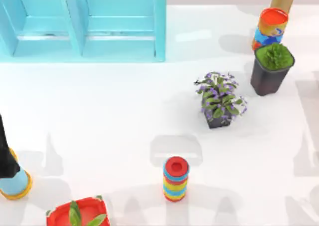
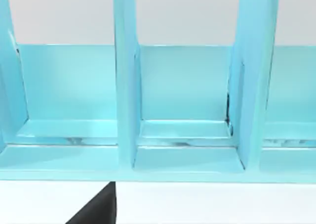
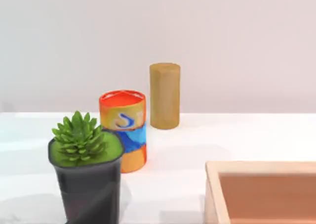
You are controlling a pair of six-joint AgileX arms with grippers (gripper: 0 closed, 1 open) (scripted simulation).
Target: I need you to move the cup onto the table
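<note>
At the far left corner of the surface (image 1: 114, 116) stands the light-blue shelf unit (image 1: 84, 31). The left wrist view faces it squarely, so the left arm is judged to be the nearer arm to it. A dark wedge (image 2: 96, 211) at the edge of that view may belong to the left gripper. Whether that gripper is wide, narrow or holding anything cannot be told, and the same applies to the right gripper.

Where the cup stands cannot be told, and neither can its bearing from either gripper. The task wording suggests that it sits somewhere raised. The shelf unit is the only raised support present, so this is a judgement only.

The right wrist view faces the far right corner. There the orange-and-blue can (image 3: 122, 130) stands upright just behind the succulent pot (image 3: 86, 179). A tan cylinder (image 3: 164, 95) stands further back, and a wooden box (image 3: 261, 192) stands close by.

Near the front edge stands the striped cylinder (image 1: 176, 178), which must not be taken for the cup. Open surface lies between it and the shelf unit, and this is suitable as a set-down zone.
</note>
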